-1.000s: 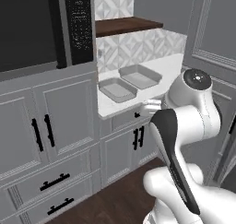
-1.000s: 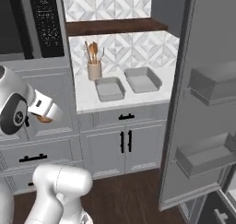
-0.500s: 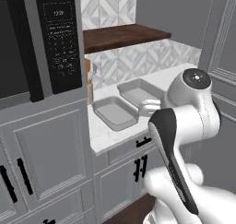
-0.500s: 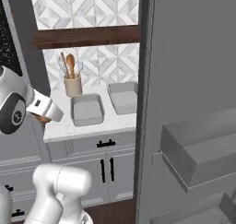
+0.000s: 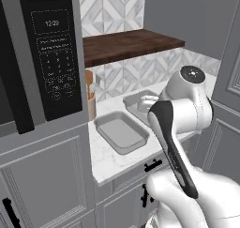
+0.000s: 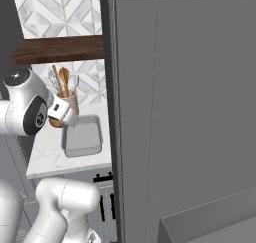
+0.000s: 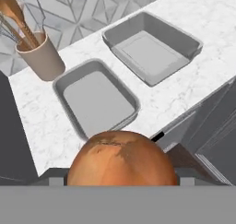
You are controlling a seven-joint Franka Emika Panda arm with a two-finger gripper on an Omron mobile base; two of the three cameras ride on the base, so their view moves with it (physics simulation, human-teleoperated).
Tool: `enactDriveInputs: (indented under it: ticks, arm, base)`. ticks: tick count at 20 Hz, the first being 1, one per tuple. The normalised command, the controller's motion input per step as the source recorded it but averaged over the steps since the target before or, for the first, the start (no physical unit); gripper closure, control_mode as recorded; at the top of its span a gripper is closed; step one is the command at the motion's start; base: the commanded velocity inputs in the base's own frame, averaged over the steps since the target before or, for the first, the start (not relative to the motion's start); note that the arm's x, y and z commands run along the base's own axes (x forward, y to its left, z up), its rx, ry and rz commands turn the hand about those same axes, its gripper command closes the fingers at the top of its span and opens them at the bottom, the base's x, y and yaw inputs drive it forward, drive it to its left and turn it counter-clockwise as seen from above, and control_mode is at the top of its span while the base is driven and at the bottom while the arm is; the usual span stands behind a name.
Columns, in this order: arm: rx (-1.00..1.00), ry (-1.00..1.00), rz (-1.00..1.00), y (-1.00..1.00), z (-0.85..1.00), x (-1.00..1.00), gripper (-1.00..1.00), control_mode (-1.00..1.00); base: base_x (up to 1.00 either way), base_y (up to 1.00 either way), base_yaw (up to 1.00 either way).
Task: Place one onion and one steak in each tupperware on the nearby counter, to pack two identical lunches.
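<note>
Base views flank the counter (image 5: 110, 159); hand view looks down closer.

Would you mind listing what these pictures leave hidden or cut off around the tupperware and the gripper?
- Far tupperware: left base view, mostly behind the white arm; right base view, behind the grey door.
- Gripper fingertips: hand view, covered by the onion, so the contact cannot be seen.
- Near tupperware: right base view, one corner behind the hand.
- Steak: none to be made out.
</note>
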Motion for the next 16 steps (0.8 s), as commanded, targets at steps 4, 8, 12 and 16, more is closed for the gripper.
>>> enactDriveInputs:
  ticks: [4, 8, 12, 16]
  arm:
    - [0.02, 0.0, 0.0, 0.42, -0.99, 1.0, 1.0, -1.0]
    - [0.0, 0.04, 0.0, 0.38, -1.0, 1.0, 1.0, -1.0]
    - [0.01, 0.09, 0.0, 0.04, -0.85, 1.0, 1.0, -1.0]
    - [0.01, 0.06, 0.0, 0.1, -0.71, 1.0, 1.0, -1.0]
  base:
    - [0.0, 0.0, 0.0]
    - [0.0, 0.0, 0.0]
    - [0.0, 0.0, 0.0]
    - [0.0, 0.0, 0.0]
